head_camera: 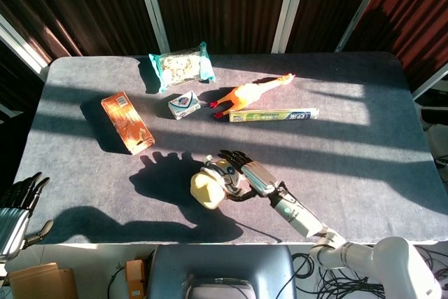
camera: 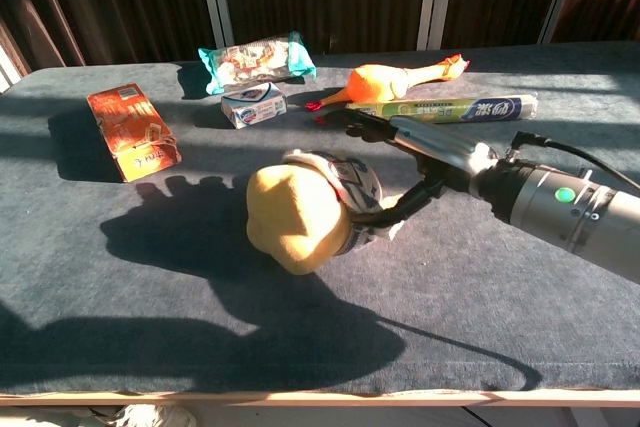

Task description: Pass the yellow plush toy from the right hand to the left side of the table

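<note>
The yellow plush toy [camera: 296, 220] lies on the grey table [camera: 120, 277] near its front middle. The right hand [camera: 392, 162] stands just behind it, fingers spread, thumb against the toy. The left hand [head_camera: 21, 197] hangs off the table's front-left corner, fingers apart, empty.

- yellow plush toy [camera: 292, 219]: soft, matt, fuzzy cloth.
- table [camera: 150, 277]: covered in dark grey, matt, felt-like fabric with a fine rough grain.
- right hand [camera: 400, 172]: dark hard parts, with a smooth silver metallic forearm behind it.
- rubber chicken [camera: 390, 79]: smooth, slightly glossy orange.
- snack bag [camera: 255, 59]: shiny, crinkled plastic film.
- orange box [camera: 132, 131]: printed card with a light sheen.
</note>
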Controlling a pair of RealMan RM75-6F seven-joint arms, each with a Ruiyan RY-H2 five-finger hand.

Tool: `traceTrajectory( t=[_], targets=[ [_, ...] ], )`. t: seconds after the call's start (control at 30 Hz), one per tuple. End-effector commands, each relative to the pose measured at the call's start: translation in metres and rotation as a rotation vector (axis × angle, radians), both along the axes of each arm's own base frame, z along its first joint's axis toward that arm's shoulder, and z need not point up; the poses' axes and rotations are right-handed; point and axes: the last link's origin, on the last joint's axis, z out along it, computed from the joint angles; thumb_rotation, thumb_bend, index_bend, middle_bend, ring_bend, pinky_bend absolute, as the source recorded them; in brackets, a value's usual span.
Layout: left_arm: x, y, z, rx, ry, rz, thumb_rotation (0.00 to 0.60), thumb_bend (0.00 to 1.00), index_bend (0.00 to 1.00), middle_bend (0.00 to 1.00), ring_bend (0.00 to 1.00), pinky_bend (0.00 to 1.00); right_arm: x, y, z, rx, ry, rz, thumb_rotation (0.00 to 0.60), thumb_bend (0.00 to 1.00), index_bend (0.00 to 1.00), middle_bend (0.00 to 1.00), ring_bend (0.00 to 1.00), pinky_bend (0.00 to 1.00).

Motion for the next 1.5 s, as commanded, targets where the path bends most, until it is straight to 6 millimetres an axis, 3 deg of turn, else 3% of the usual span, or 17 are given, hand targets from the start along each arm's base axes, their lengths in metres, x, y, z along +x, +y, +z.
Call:
traceTrajectory(
  t=[0.03, 0.2, 0.37, 0.57, 0.67, 0.9, 1.17, 1.5],
  targets=[
    [0.0, 0.0, 0.0, -0.002, 0.001, 0.001, 0.6, 0.29, 0.03, 0.01, 0.07, 0.13, -0.006, 0.009, 0.021, -0.004, -0.054, 0.021, 0.6, 0.1, 0.0, 0.0, 0.0, 0.0],
    [0.0, 0.001, -0.001, 0.003, 0.002, 0.002, 0.6, 0.29, 0.03, 0.01, 0.07, 0.13, -0.036, 0.022, 0.068, -0.072, -0.016, 0.035, 0.6, 0.09, 0.0, 0.0, 0.0, 0.0],
    [0.0, 0.002, -0.005, 0.006, 0.032, 0.002, 0.6, 0.3, 0.03, 0.01, 0.07, 0.14, -0.078, 0.046, 0.118, -0.215, 0.195, -0.021, 0.6, 0.08, 0.0, 0.0, 0.0, 0.0],
    [0.006, 0.007, -0.017, 0.003, 0.058, -0.005, 0.6, 0.3, 0.03, 0.0, 0.07, 0.15, -0.131, 0.08, 0.161, -0.311, 0.477, -0.18, 0.6, 0.08, 0.0, 0.0, 0.0, 0.0],
    [0.016, 0.013, -0.027, -0.015, 0.088, -0.02, 0.6, 0.3, 0.02, 0.0, 0.07, 0.17, -0.147, 0.088, 0.177, -0.341, 0.529, -0.275, 0.6, 0.08, 0.0, 0.0, 0.0, 0.0],
    [0.061, 0.036, -0.056, -0.057, 0.166, -0.125, 0.6, 0.29, 0.0, 0.0, 0.02, 0.19, -0.151, 0.096, 0.205, -0.371, 0.533, -0.372, 0.6, 0.08, 0.0, 0.0, 0.0, 0.0],
    [0.114, 0.07, -0.102, -0.209, 0.136, -0.198, 0.6, 0.25, 0.0, 0.0, 0.0, 0.21, -0.154, 0.107, 0.231, -0.385, 0.488, -0.394, 0.6, 0.08, 0.0, 0.0, 0.0, 0.0],
    [0.166, 0.083, -0.166, -0.323, 0.071, -0.274, 0.6, 0.24, 0.0, 0.0, 0.0, 0.21, -0.157, 0.111, 0.246, -0.396, 0.454, -0.408, 0.6, 0.08, 0.0, 0.0, 0.0, 0.0]
  ],
)
